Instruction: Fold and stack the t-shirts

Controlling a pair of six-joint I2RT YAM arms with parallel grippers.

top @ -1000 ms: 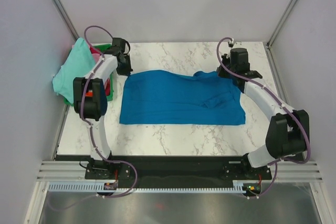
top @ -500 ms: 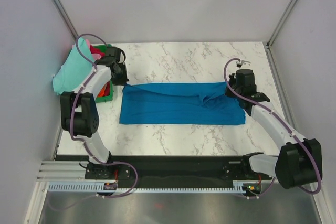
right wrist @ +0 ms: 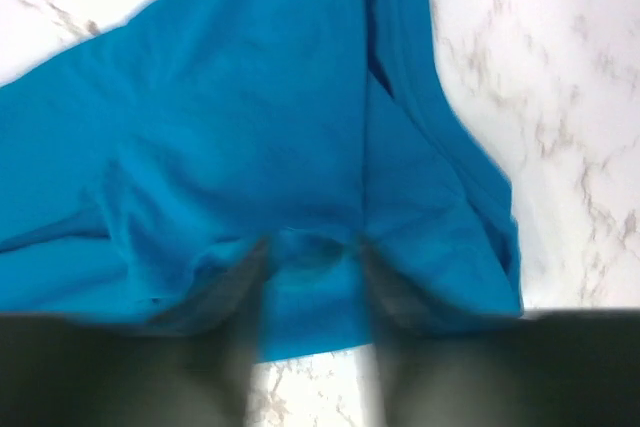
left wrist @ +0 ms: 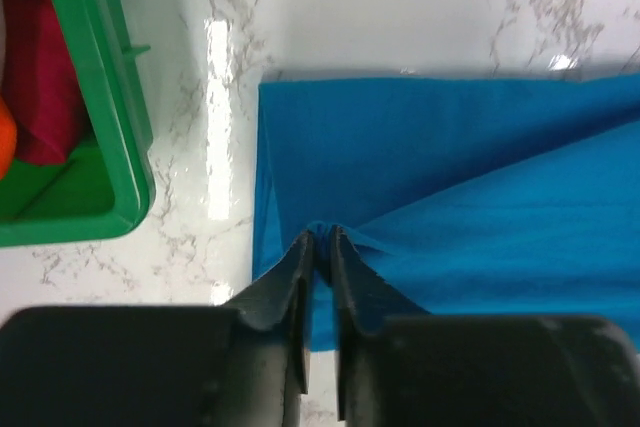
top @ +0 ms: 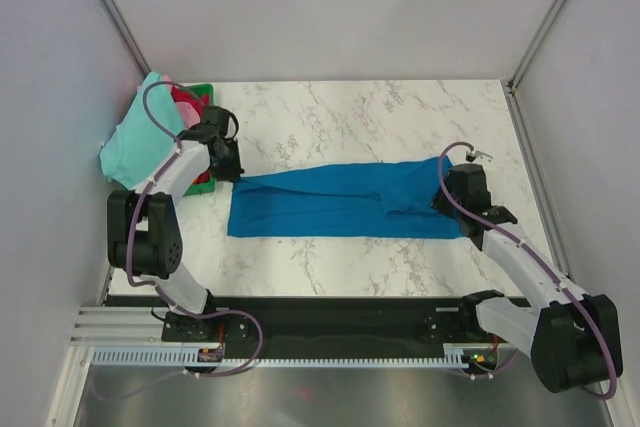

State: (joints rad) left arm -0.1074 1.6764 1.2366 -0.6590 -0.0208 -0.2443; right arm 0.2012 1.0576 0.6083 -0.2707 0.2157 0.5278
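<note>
Blue t-shirt [top: 345,202] lies mid-desk [top: 400,117] as a long band, long axis left-right, one end at each arm. Left end effector [left wrist: 320,242] is pinched together on the cloth at the band's far-left corner, near the green basket [left wrist: 110,127]. Right end effector [right wrist: 312,257] sits over the right end, fingers apart, cloth puckered between them; that view is blurred. Band looks doubled over, far edge slanted, creased toward the right. My guess: next fold runs end to end, so you have an arm at either end.
</note>
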